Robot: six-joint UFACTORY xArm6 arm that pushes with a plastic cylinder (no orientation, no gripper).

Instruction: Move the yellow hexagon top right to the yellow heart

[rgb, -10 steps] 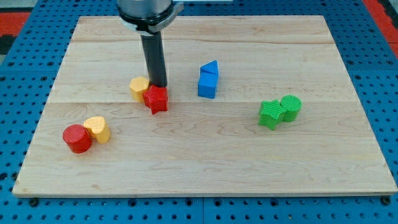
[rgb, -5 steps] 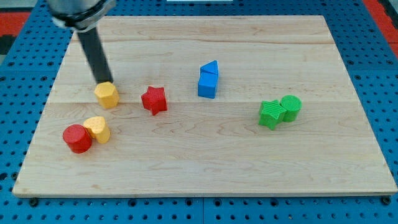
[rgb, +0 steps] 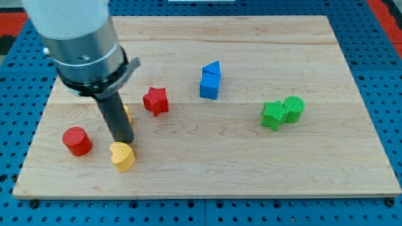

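My tip (rgb: 125, 143) is down on the board (rgb: 264, 169) at the view's lower left, right at the top edge of the yellow heart (rgb: 122, 156), touching it or as good as; the heart sits just below the tip, toward the view's bottom; the rod rises from there up and to the view's left into the big grey arm body, which covers the board's upper left corner. The yellow hexagon (rgb: 127, 113) is mostly hidden behind the rod; only a sliver of yellow peeks out on the rod's right side, above the heart and a little apart from it; its shape can't be made out from that sliver. No jaws on this arm, just the bare rod, so nothing is gripped or let go.

The red cylinder (rgb: 77, 140) stands to the view's left of the heart, clear of it and of the rod; the red star (rgb: 155, 100) lies to the view's right of the hexagon, near but not touching. Further right, the two blue blocks (rgb: 210, 81) sit pressed together, a wedge shape behind a cube; over at the view's right, the green star (rgb: 273, 115) and green cylinder (rgb: 293, 107) sit touching, the cylinder on the right and slightly higher.
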